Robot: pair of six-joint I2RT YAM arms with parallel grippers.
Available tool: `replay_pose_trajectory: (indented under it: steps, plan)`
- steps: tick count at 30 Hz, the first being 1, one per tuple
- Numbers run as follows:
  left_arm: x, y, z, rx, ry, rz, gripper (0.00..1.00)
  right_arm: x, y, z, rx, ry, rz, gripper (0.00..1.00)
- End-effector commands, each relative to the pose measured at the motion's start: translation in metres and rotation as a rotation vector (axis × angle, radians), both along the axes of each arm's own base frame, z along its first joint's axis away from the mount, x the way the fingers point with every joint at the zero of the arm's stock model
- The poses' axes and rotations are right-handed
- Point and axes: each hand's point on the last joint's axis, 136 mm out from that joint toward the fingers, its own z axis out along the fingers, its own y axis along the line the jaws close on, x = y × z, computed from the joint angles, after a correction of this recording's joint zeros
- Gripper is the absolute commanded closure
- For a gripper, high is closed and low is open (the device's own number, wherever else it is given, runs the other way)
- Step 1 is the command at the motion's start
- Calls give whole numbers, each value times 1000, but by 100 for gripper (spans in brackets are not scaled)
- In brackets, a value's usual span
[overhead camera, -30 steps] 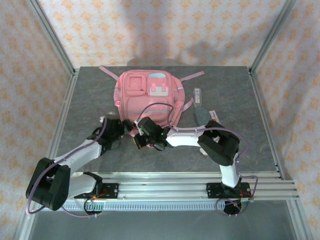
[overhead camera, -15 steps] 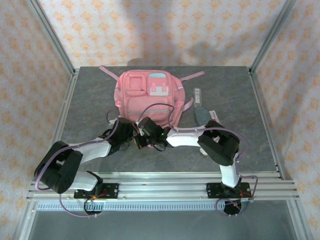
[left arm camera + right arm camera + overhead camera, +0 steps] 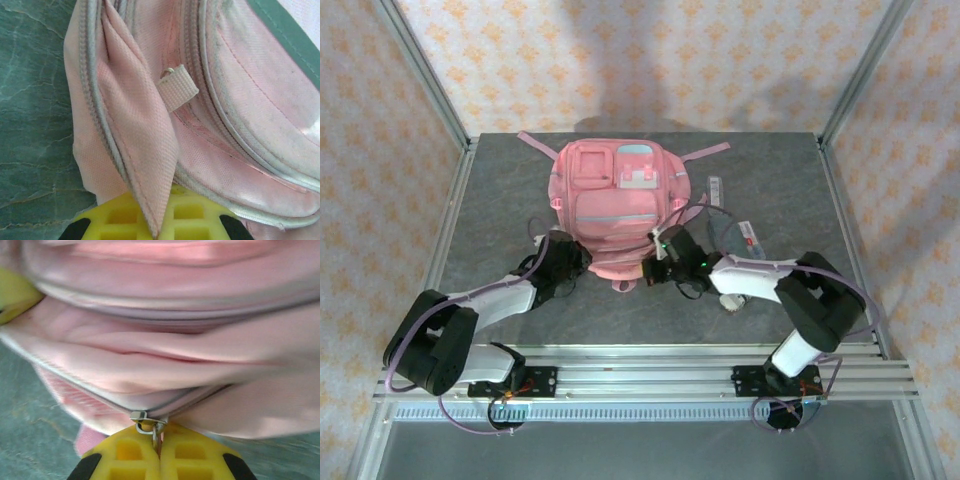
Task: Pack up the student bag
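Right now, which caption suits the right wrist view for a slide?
Right gripper pinches the zipper pull of the pink student bag.

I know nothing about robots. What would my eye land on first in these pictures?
The big pink student bag lying flat on the grey table stands out most. Both arms meet at its near edge. The left gripper pinches a fold of its fabric, while the right gripper is shut on the metal zipper pull.
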Motion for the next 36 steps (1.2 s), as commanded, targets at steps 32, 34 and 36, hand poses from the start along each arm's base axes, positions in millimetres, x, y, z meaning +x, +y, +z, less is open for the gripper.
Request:
replay_pose_trajectory:
  steps: [32,34,36]
  plan:
    - [-5,4,35,-16,-72,50,30,-21,102,-16,68,88,121,100]
    - [-6,-9,32,-37,-72,36,30,-22,102,-17,69,89,120,100]
    - [-3,-18,29,-27,-72,27,30,-22,101,-17,70,90,120,100]
